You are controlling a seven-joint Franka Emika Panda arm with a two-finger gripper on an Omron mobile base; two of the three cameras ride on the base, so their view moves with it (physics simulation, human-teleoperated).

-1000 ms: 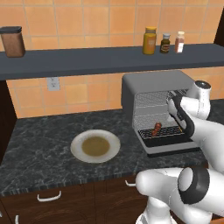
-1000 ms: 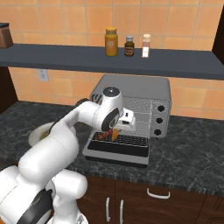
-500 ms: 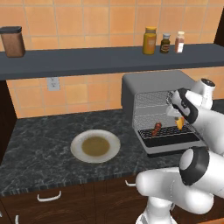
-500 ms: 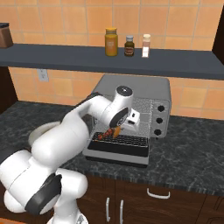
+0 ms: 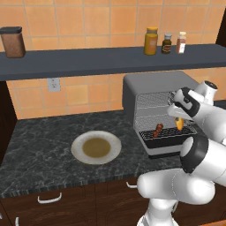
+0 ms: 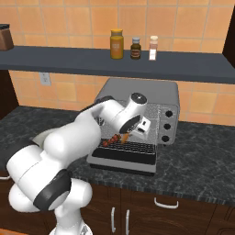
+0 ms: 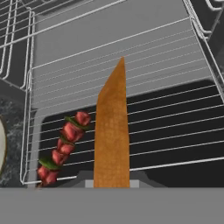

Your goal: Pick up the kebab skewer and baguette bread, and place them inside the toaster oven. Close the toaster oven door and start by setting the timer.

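The end effector [image 5: 178,120] is clamped on the baguette [image 7: 112,135] above the oven [image 5: 152,86] rack [image 7: 175,122], beside the skewer [image 7: 63,146] lying there.

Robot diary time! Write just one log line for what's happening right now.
tool: shut on baguette bread | baguette bread: above wire rack | kebab skewer: on rack | toaster oven door: open | plate: on counter

The bread [image 7: 112,135] is golden orange. The skewer [image 7: 63,146] has red meat bits with some green. The oven [image 5: 152,90] is grey, with silver wire racks. The counter [image 5: 39,150] is black with grey speckles. The plate [image 5: 96,147] is pale with a brown middle. The wall tiles [image 5: 88,22] are orange. The shelf [image 5: 88,59] is dark grey-blue.
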